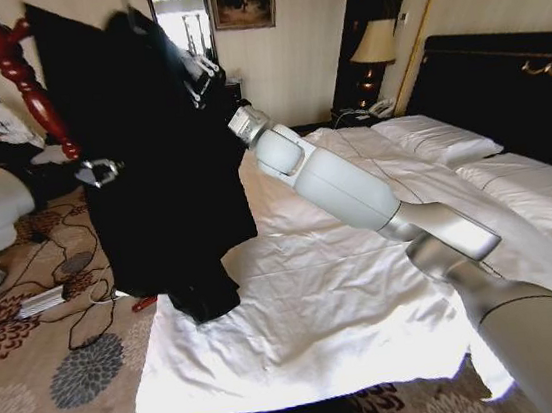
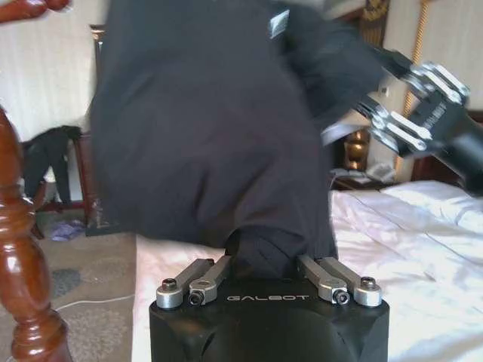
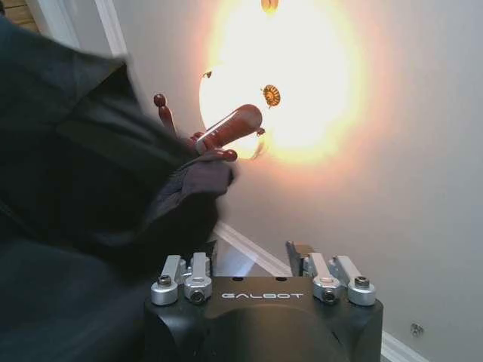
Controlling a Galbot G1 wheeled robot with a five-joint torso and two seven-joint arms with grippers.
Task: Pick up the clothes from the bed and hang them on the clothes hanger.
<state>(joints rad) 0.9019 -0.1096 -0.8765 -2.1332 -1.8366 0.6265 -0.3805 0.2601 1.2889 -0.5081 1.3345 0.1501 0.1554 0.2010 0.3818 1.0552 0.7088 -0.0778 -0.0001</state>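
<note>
Red-brown wood shows at the far left of the head view: the clothes hanger (image 1: 8,60) stands tall beside the bed (image 1: 318,302). Just right of it, the black jacket (image 1: 151,171) hangs up in the air, off the bed. Its top is up near the pegs and its bottom end dangles over the bed's near left corner. The left gripper (image 2: 268,264) is low on the jacket, with its jaws still part open around a bunch of black cloth. The right gripper (image 1: 201,75) is up high by the top of the jacket, at the end of the long grey arm that reaches over the white duvet. In the right wrist view its jaws (image 3: 253,253) stand apart, with the cloth beside one of them and the wooden pegs (image 3: 226,128) a little way ahead.
</note>
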